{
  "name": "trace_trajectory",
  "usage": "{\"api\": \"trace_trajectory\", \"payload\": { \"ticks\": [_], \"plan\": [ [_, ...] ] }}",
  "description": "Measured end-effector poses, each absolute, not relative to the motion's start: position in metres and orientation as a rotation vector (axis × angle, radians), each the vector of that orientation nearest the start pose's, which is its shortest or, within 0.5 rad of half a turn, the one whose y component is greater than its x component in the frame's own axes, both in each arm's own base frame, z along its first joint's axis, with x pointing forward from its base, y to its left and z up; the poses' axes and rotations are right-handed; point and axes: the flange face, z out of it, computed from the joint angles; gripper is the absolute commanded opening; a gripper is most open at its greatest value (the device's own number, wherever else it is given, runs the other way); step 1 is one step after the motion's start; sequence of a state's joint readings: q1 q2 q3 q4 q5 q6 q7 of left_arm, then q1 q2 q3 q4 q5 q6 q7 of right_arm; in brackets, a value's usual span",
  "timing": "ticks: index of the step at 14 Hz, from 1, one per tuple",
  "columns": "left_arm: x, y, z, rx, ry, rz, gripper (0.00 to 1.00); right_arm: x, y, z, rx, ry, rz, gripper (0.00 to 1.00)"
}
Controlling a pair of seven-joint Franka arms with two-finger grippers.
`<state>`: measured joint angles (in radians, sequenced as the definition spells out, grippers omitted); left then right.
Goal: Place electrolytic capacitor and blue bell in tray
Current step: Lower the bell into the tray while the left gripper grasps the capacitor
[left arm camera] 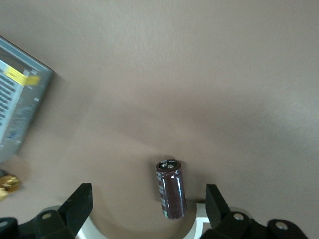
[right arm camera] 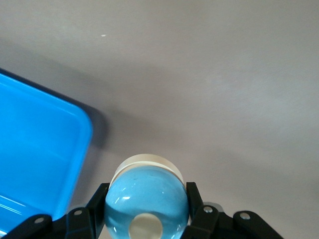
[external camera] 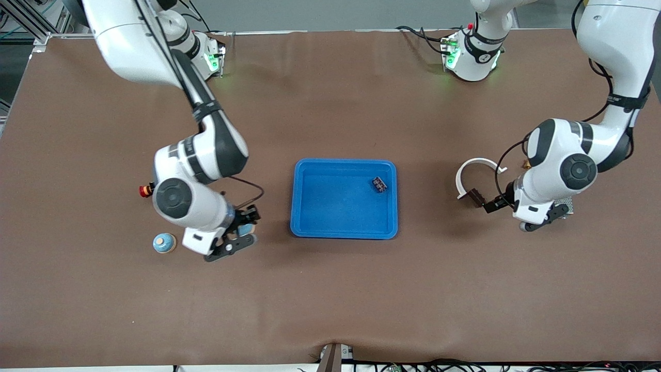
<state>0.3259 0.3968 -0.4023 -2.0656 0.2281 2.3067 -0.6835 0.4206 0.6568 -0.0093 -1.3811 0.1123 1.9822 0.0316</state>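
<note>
The bright-blue tray (external camera: 310,227) lies mid-table and also shows in the right wrist view (right arm camera: 35,159). My right gripper (external camera: 242,231) is shut on the blue bell (right arm camera: 147,201), a glossy light-blue dome, well above the table beside the tray toward the right arm's end. My left gripper (external camera: 484,202) is open, its fingers (left arm camera: 77,206) still above the dark brown electrolytic capacitor (left arm camera: 171,188), which lies on the table (external camera: 474,197) toward the left arm's end. Neither finger touches the capacitor.
A small dark component (external camera: 379,184) lies in the tray. A white curved band (external camera: 477,168) lies by the capacitor. A second small blue domed thing with a tan top (external camera: 164,243) stands beside the right arm. A grey box (left arm camera: 17,107) and a gold bit (left arm camera: 7,183) lie near the left gripper.
</note>
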Motion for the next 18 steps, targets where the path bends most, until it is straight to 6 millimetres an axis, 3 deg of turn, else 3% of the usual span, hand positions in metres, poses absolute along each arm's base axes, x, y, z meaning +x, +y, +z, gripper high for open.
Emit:
{"api": "trace_trajectory", "payload": {
  "ticks": [3,6,8,13,15,18],
  "plan": [
    [0.553,-0.043,0.217,-3.016,-0.733,0.162,0.84,0.636,0.336,0.319,-3.036,-0.434,0.135,0.49],
    [0.548,-0.045,0.211,-3.023,-0.754,0.146,0.74,0.625,0.352,0.313,-3.050,-0.375,0.149,0.49],
    [0.546,-0.046,0.207,-3.029,-0.761,0.139,0.72,0.613,0.371,0.308,-3.057,-0.328,0.137,0.43],
    [0.542,-0.051,0.190,-3.035,-0.821,0.138,0.68,0.573,0.427,0.293,-3.063,-0.263,0.104,0.44],
    [0.540,-0.052,0.185,-3.037,-0.822,0.153,0.55,0.563,0.436,0.285,-3.063,-0.253,0.091,0.44],
    [0.539,-0.053,0.180,-3.039,-0.822,0.164,0.16,0.545,0.446,0.264,-3.065,-0.243,0.082,0.44]
  ]
}}
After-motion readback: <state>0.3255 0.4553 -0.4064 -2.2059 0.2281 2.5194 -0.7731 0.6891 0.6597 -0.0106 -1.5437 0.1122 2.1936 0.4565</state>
